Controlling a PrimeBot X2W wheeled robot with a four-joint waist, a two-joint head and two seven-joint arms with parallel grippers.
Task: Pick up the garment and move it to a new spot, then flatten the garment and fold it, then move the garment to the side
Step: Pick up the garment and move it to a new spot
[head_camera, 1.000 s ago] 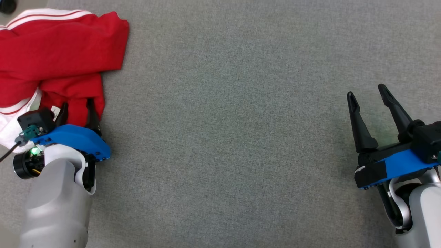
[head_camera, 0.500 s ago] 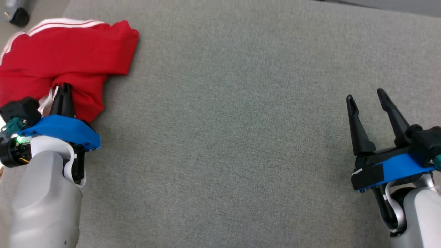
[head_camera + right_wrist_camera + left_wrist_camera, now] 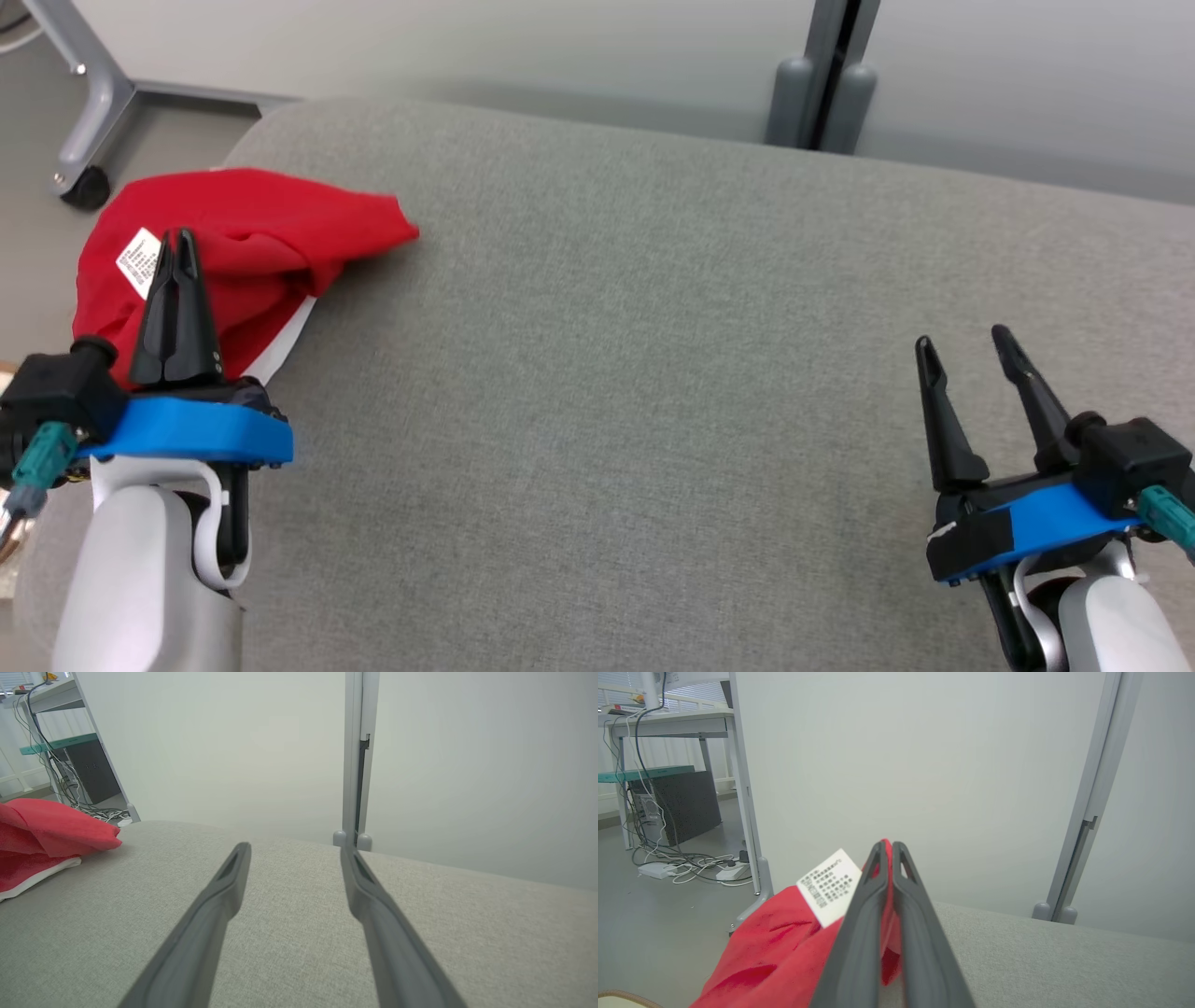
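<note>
Crumpled red cotton garment point(image 3: 271, 229) with white trim sits at far-left corner of grey fabric table point(image 3: 607, 392). Left gripper point(image 3: 175, 241) jaws pinched shut on fold by white care label point(image 3: 137, 261). Right gripper point(image 3: 963, 341) jaws wide, empty. We reckon it's light and floppy, so grab hems.

Red garment point(image 3: 271, 233) blocks left; surface point(image 3: 653, 420) open

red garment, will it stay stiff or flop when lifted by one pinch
Probably floppy: the red garment bunches in soft folds where the left gripper pinches it. Likely light, since it looks like thin cloth. Its free end may drag on the grey cushion.
</note>
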